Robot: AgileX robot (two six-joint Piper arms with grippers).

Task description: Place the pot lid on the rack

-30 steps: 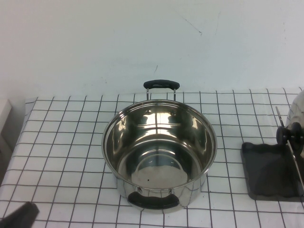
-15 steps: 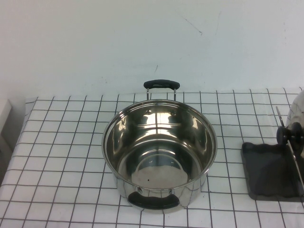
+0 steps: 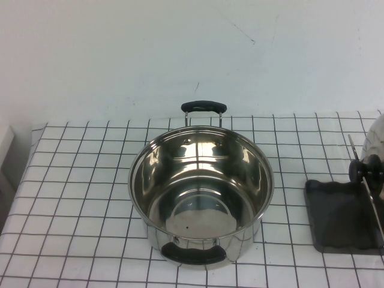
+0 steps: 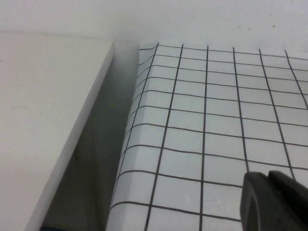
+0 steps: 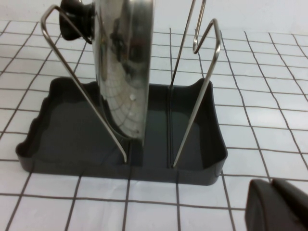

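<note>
The shiny steel pot lid (image 5: pixel 126 72) with its black knob (image 5: pixel 74 20) stands on edge in the dark grey rack (image 5: pixel 62 139), leaning between the rack's upright wire bars (image 5: pixel 204 91). In the high view the rack (image 3: pixel 339 222) sits at the table's right edge, with the lid (image 3: pixel 377 144) partly cut off there. My right gripper (image 5: pixel 272 186) is shut and empty, hovering over the cloth just clear of the rack's near corner. My left gripper (image 4: pixel 268 179) is shut and empty above the cloth near the table's left edge. Neither gripper shows in the high view.
A deep steel pot (image 3: pixel 201 180) with two black handles stands open in the middle of the checked cloth (image 3: pixel 84 180). A white block (image 4: pixel 43 106) lies beside the table's left edge, across a gap.
The dark tip of my left gripper, seen at the bottom left of the high view a second ago, has drawn back out of that view. Pot, lid and rack have not moved.
</note>
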